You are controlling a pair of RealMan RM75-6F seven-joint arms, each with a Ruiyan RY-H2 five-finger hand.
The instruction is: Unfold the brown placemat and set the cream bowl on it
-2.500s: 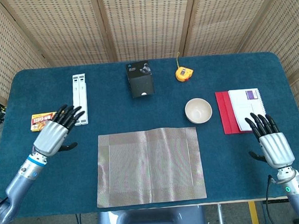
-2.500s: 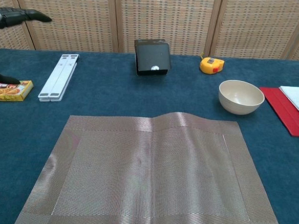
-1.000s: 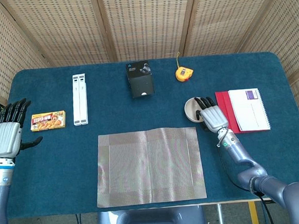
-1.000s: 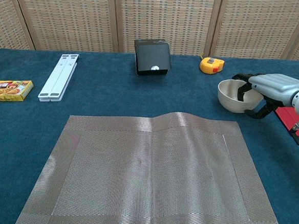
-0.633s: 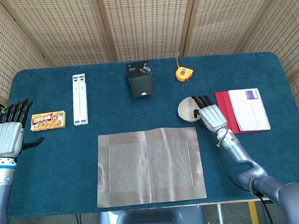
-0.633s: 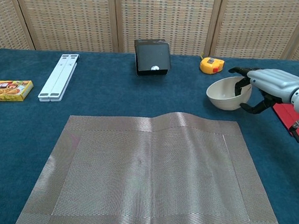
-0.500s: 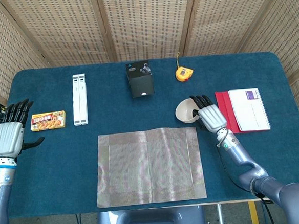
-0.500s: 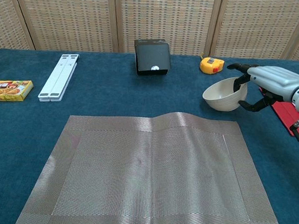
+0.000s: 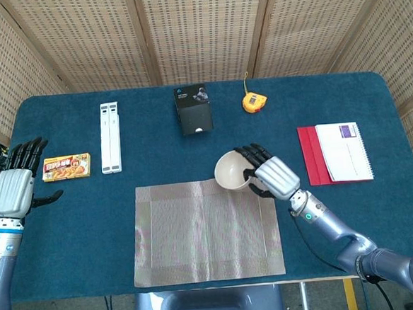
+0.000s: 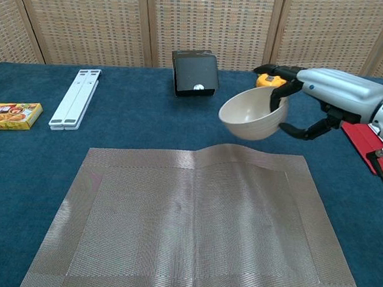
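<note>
Cream bowl (image 10: 249, 119) gripped by right hand (image 10: 313, 93) above brown placemat (image 10: 196, 222), left hand (image 9: 14, 190) spread, idle

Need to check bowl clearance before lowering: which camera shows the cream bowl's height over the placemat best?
Chest view: cream bowl, held by right hand, shows clear of the placemat. Head view shows only its overlap with the mat's far edge.

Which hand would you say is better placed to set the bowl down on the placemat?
The right hand: it already holds the cream bowl over the brown placemat's far edge. The left hand hovers open far away.
</note>
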